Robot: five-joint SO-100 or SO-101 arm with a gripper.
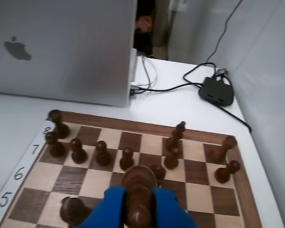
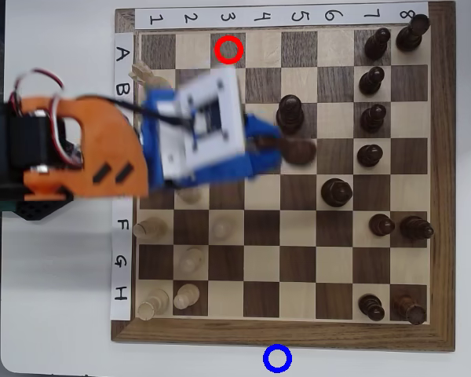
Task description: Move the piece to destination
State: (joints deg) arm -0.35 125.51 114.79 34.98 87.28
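My end effector (image 1: 139,209) was clamped on the piece (image 1: 138,190) low in the wrist view, light, rigid, slick, best pinched mid-stem.

A white table (image 1: 190,102) is seen under a wooden chessboard (image 2: 439,196) with paper strips of numbers and letters along two edges. In the wrist view, a silver laptop lid (image 1: 61,52) bearing an apple logo is stood behind the board, with cables plugged at its side. A black hub (image 1: 216,91) is laid on the table to the right, a dark cable trailing from it. A pale wall (image 1: 270,61) is seen at the right. Even, soft light is cast; faint shadows are thrown.
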